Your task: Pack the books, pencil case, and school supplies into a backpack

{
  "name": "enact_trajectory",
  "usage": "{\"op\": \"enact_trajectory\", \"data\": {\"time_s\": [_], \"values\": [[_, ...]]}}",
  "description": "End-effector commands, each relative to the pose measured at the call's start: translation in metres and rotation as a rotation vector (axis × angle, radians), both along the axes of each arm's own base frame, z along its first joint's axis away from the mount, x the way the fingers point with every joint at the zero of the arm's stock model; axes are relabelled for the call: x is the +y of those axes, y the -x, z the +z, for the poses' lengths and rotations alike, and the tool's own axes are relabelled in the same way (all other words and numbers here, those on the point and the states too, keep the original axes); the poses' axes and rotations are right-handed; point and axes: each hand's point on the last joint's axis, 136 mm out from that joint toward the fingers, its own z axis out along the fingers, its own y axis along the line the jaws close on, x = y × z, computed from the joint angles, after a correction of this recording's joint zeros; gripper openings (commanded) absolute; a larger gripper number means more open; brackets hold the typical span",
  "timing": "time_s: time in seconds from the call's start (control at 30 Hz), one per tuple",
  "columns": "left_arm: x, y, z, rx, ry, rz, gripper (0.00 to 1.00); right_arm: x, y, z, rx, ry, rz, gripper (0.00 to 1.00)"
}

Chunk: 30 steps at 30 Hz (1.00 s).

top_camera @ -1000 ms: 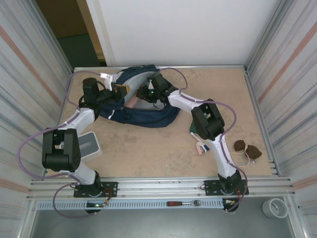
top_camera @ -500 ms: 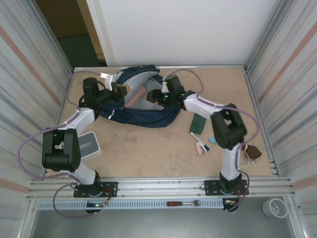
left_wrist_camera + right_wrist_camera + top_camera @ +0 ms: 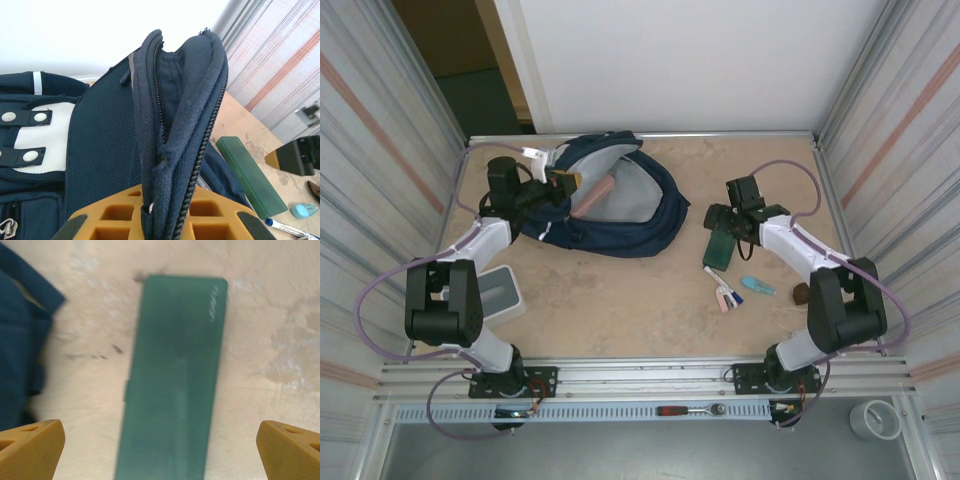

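Observation:
The big navy backpack [image 3: 620, 215] lies at the back left with its mouth gaping and a pinkish thing [image 3: 596, 194] standing in the opening. My left gripper [image 3: 564, 184] is shut on the backpack's zippered rim [image 3: 172, 150], and the fabric is pinched between its yellow fingers [image 3: 220, 220]. My right gripper [image 3: 724, 226] hovers open just above the green pencil case [image 3: 175, 385], which lies flat on the table [image 3: 720, 250], one fingertip [image 3: 30, 445] to each side. Pens [image 3: 724, 291] and a light-blue piece [image 3: 757, 285] lie just in front of the case. The books are out of view.
A grey tray [image 3: 506, 290] stands near the left arm. A small brown object [image 3: 801, 292] lies by the right arm's elbow. Ribbed metal walls close in both sides. Bare tabletop [image 3: 620, 300] stretches in front of the backpack.
My right arm pulled out of the backpack's mouth, swung right and opened its jaws; it now sits over the green pencil case. The left gripper stayed put.

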Motion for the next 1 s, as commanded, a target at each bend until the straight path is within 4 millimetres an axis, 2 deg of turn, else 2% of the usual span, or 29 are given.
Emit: {"op": "enact_trajectory", "data": {"time_s": [0.0, 0.13, 0.3, 0.4, 0.5, 0.57, 0.63, 0.73, 0.83, 0.97], "values": [[-0.006, -0.001, 0.019, -0.042, 0.007, -0.024, 0.12, 0.002, 0.002, -0.024, 0.065, 0.025, -0.002, 0.98], [-0.007, 0.001, 0.019, -0.04, 0.005, -0.028, 0.12, 0.008, -0.001, -0.049, 0.122, 0.013, 0.006, 0.98], [-0.006, -0.002, 0.017, -0.036, 0.002, -0.021, 0.12, 0.009, -0.003, -0.062, 0.144, 0.02, 0.008, 0.92], [-0.007, -0.002, 0.016, -0.029, 0.006, -0.027, 0.12, 0.01, -0.004, -0.066, 0.152, 0.014, 0.016, 0.84], [-0.007, -0.002, 0.015, -0.029, 0.0, -0.025, 0.12, 0.011, -0.006, -0.063, 0.142, 0.001, 0.027, 0.7], [-0.007, -0.002, 0.016, -0.032, -0.002, -0.025, 0.12, 0.012, -0.009, -0.054, 0.12, -0.021, 0.033, 0.61], [-0.007, -0.002, 0.016, -0.03, 0.0, -0.026, 0.12, 0.014, -0.013, -0.04, 0.088, -0.041, 0.038, 0.59], [-0.007, -0.001, 0.015, -0.029, -0.003, -0.026, 0.13, 0.023, -0.021, -0.003, -0.008, -0.103, 0.051, 0.57], [-0.007, -0.003, 0.014, -0.029, -0.005, -0.023, 0.13, 0.053, -0.03, 0.035, -0.116, -0.252, 0.108, 0.55], [-0.007, -0.002, 0.016, -0.029, -0.003, -0.028, 0.13, 0.12, -0.033, 0.066, -0.165, -0.418, 0.249, 0.56]]}}
